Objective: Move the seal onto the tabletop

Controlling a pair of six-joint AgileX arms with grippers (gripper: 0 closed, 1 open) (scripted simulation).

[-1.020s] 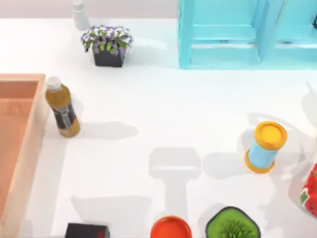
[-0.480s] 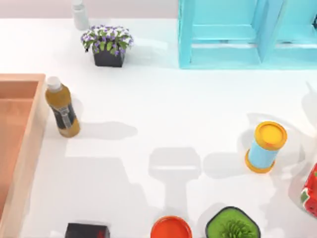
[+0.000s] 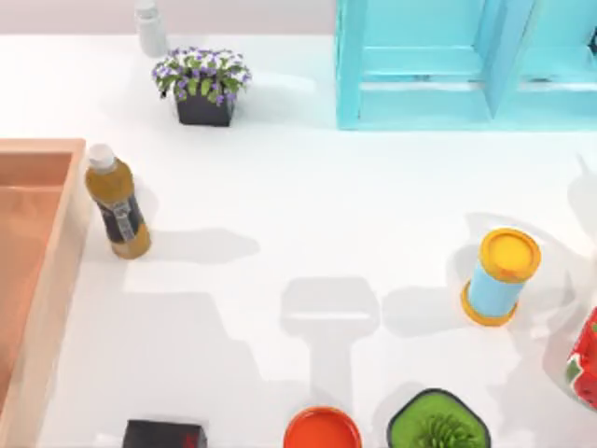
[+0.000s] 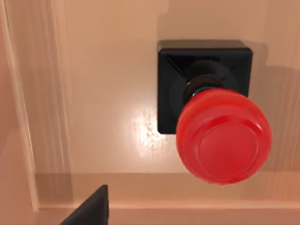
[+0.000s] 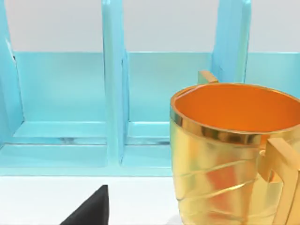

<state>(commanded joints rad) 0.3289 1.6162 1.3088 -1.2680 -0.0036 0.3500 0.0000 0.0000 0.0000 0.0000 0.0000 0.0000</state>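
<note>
Seal point(image 4: 213, 117) sits upright on floor of wooden tray point(image 4: 93, 93) near its raised edge, seen from straight above in left wrist view — black square base, red ball knob on top. Can't tell how left gripper stands; one dark fingertip point(image 4: 91, 211) pokes into view, apart from seal. Tabletop point(image 3: 308, 215) holds bottle point(image 3: 117, 201), flower pot point(image 3: 203, 86), yellow-lidded can point(image 3: 502, 275). Right wrist view — gold cup point(image 5: 234, 154) before turquoise shelf point(image 5: 112, 103).
</note>
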